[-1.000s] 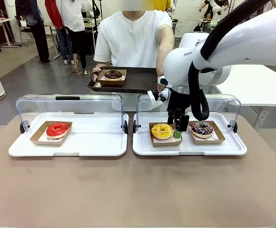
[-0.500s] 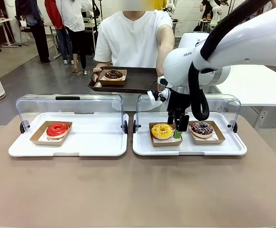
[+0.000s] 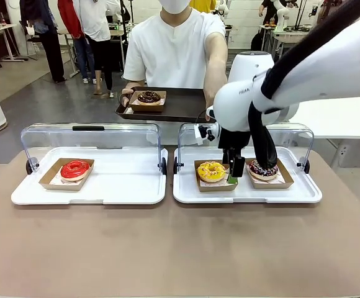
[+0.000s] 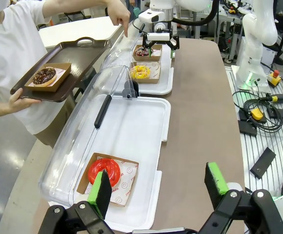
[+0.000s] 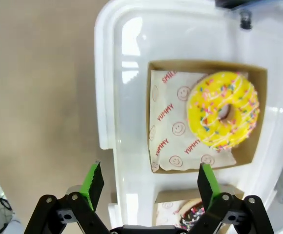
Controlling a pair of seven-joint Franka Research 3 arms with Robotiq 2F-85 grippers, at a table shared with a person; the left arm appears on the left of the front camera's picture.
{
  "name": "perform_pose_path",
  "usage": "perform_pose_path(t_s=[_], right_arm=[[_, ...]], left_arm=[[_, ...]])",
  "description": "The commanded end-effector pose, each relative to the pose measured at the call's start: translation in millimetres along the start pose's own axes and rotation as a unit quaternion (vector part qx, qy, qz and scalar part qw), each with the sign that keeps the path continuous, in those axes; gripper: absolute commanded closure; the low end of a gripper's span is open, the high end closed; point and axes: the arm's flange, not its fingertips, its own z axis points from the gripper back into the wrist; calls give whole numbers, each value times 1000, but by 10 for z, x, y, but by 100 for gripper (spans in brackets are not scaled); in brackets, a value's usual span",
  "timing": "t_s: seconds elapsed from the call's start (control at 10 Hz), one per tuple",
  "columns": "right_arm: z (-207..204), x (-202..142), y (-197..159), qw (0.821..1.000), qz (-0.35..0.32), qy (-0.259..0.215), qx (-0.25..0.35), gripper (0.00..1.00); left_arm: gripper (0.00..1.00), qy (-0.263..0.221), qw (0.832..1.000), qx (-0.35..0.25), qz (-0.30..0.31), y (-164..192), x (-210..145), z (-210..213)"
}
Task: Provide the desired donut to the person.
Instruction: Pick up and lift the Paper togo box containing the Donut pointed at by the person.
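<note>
The person (image 3: 174, 53) in a white shirt stands at the far side and holds a dark brown tray (image 3: 183, 104) in one hand. On it a chocolate donut (image 3: 148, 97) sits in a cardboard boat. The person's other hand (image 4: 120, 13) points down towards the right-hand case. A yellow sprinkled donut (image 3: 211, 171) and a dark sprinkled donut (image 3: 264, 169) lie in that white case (image 3: 248, 192). My right gripper (image 3: 233, 172) hangs open just above the case, between these two donuts; the yellow donut (image 5: 224, 111) lies beyond its fingertips. My left gripper (image 4: 158, 187) is open high up, off to the left of the left case, which holds a red donut (image 4: 103, 171).
The red donut (image 3: 74, 169) sits alone in the left white case (image 3: 105, 186). Both clear lids (image 3: 92, 139) stand raised at the back. Bare brown tabletop (image 3: 180, 248) lies in front of the cases. Other people stand far behind.
My right arm has shifted a little, and its gripper has sunk slightly between the yellow and dark donuts. The donuts and the person's tray have stayed in place.
</note>
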Motion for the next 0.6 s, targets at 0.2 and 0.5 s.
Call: perform_pose_path(t_s=[0.2, 0.5], right_arm=[[-253, -81, -34, 1000, -15, 14, 9, 0], [-336, -159, -86, 1000, 6, -14, 26, 0]], left_arm=[[0, 7, 1000, -1, 0, -14, -5, 18], [0, 7, 1000, -1, 0, -14, -5, 18]])
